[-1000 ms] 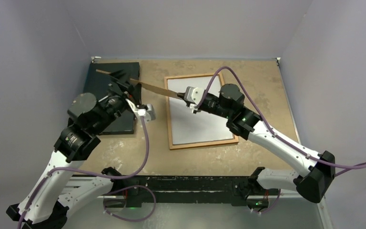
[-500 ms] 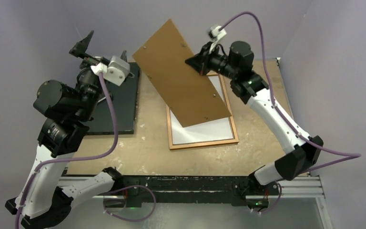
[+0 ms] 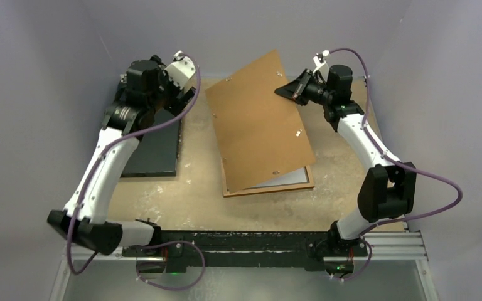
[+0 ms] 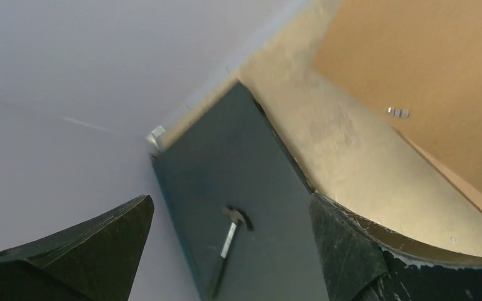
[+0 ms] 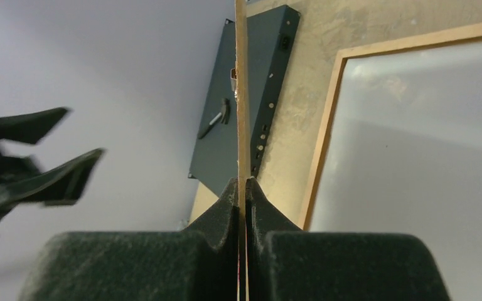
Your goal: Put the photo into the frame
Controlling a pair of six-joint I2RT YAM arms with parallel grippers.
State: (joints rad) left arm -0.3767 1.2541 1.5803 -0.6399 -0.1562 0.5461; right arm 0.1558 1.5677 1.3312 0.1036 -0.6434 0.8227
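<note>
My right gripper [image 3: 287, 89] is shut on the right edge of the plain brown backing board [image 3: 257, 119] and holds it tilted in the air over the frame [image 3: 270, 186]. In the right wrist view the fingers [image 5: 241, 182] pinch the board [image 5: 241, 94] edge-on. The frame [image 5: 323, 144] lies flat with a pale, shiny surface inside its orange-brown border. The photo's picture does not show in any view. My left gripper [image 3: 174, 95] is open and empty above the far end of the dark mat [image 3: 157, 150], with its jaws [image 4: 231, 199] wide apart.
The dark grey-black mat [image 4: 251, 175] lies at the back left with a small hammer-shaped item [image 4: 229, 241] on it. The mat also shows in the right wrist view [image 5: 216, 150]. Grey walls close in the table at the back and both sides.
The right gripper has swung the raised backing board toward the back right. The left gripper has opened wider and moved lower over the mat.
</note>
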